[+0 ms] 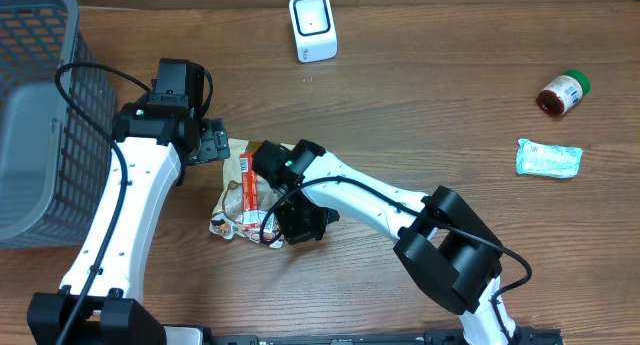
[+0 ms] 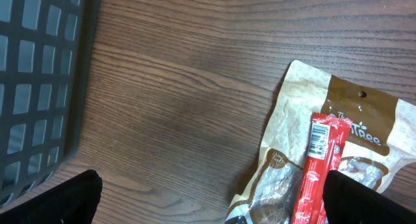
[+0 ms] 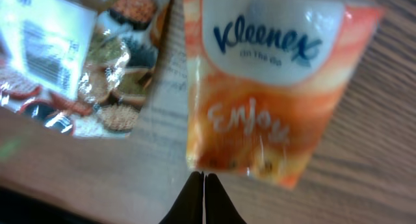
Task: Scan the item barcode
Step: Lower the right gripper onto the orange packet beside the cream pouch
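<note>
A small pile of items lies left of the table's middle: a brown snack pouch (image 2: 338,120), a red stick pack (image 2: 318,172) with a barcode lying on it, and an orange Kleenex tissue pack (image 3: 266,81). My right gripper (image 3: 204,176) is shut, and its tips meet right at the tissue pack's lower edge, with nothing between them. From overhead this gripper (image 1: 290,225) sits over the pile's right side and hides the tissue pack. My left gripper (image 2: 211,204) hangs wide open just left of the pile, nothing between its fingers. The white scanner (image 1: 313,27) stands at the back.
A grey mesh basket (image 1: 40,105) fills the far left. A jar with a green lid (image 1: 563,93) and a light blue packet (image 1: 548,157) lie at the right. A clear bag with a white barcode label (image 3: 52,39) lies beside the tissue pack.
</note>
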Robot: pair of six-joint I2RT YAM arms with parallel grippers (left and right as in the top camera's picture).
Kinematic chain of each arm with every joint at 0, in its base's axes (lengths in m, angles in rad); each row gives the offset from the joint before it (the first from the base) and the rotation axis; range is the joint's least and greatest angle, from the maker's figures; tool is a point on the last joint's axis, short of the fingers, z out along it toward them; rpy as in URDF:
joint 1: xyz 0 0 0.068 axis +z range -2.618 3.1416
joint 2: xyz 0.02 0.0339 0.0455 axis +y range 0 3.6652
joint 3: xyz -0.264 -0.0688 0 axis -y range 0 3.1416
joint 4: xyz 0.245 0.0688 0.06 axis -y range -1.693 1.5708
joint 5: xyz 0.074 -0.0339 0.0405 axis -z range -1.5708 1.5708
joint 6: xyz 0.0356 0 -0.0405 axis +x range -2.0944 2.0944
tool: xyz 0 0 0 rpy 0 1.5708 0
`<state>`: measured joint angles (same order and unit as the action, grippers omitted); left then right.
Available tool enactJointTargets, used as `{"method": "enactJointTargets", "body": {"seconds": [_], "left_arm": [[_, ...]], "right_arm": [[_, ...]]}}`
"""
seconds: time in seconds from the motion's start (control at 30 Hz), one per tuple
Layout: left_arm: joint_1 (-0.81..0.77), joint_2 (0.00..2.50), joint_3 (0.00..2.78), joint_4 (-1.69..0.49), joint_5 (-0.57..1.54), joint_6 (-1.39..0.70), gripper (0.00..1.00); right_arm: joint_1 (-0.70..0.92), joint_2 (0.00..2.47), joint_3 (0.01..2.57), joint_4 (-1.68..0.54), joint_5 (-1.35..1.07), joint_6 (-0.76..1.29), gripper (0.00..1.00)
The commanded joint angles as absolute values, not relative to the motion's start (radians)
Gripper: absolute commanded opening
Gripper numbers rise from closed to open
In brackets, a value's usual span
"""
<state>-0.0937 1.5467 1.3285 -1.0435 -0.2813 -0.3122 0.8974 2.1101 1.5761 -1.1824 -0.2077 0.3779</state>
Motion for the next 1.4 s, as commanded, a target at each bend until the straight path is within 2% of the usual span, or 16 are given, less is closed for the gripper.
{"method": "enactJointTargets", "body": {"seconds": [0.0,0.13,0.53,0.67,0.77,1.0,1.37], "left_arm": [[-0.099,1.550,1.330,-1.042,-0.288,-0.311,1.00],[-0.099,1.550,1.330,-1.042,-0.288,-0.311,1.00],[-0.099,1.550,1.330,-1.042,-0.288,-0.311,1.00],[-0.099,1.550,1.330,-1.042,-0.288,-0.311,1.00],[-0.099,1.550,1.330,-1.042,-0.288,-0.311,1.00],[-0.099,1.550,1.330,-1.042,-0.288,-0.311,1.00],[-0.099,1.550,1.330,-1.042,-0.288,-0.311,1.00]], "right_arm": [[0.897,2.087,1.536,-1.146,-0.202,0.405,0.04],[0.896,2.087,1.501,-1.097,-0.129,0.424,0.04],[0.813,2.087,1.499,-1.155,0.411,0.445,0.04],[0.755,2.087,1.501,-1.119,0.328,0.446,0.04],[0.695,2.087,1.508,-1.157,0.133,0.453,0.04],[0.601,2.086,1.502,-1.269,-0.289,0.607,0.04],[0.689,2.086,1.475,-1.211,-0.316,0.714,0.04]]}}
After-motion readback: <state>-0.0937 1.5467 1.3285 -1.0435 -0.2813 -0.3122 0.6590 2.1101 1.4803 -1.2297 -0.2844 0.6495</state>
